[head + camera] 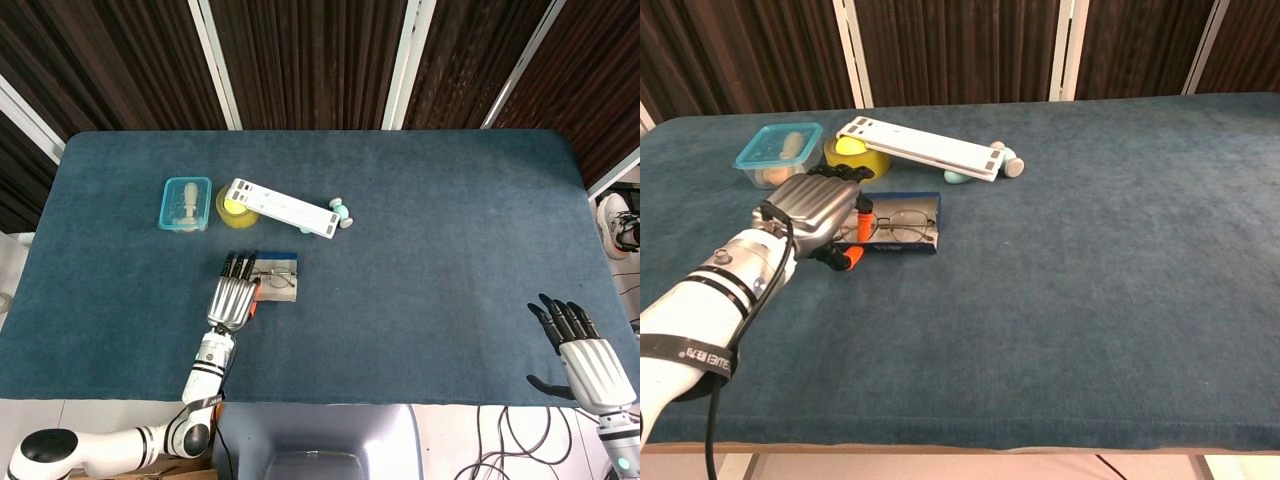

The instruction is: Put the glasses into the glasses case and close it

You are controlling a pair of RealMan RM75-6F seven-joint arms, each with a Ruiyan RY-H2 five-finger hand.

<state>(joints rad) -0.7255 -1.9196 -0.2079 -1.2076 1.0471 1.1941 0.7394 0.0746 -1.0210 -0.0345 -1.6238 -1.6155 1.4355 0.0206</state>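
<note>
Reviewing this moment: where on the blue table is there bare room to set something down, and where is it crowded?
Bare cloth fills the middle and right, from the small teal objects across to the right hand at the near right corner. The back left is crowded: the left hand at the open glasses case, behind it the blue lidded container, yellow tape roll and white slotted board.

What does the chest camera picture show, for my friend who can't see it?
The robot's left hand reaches over the left end of an open glasses case with glasses lying in it, on a blue table.
</note>
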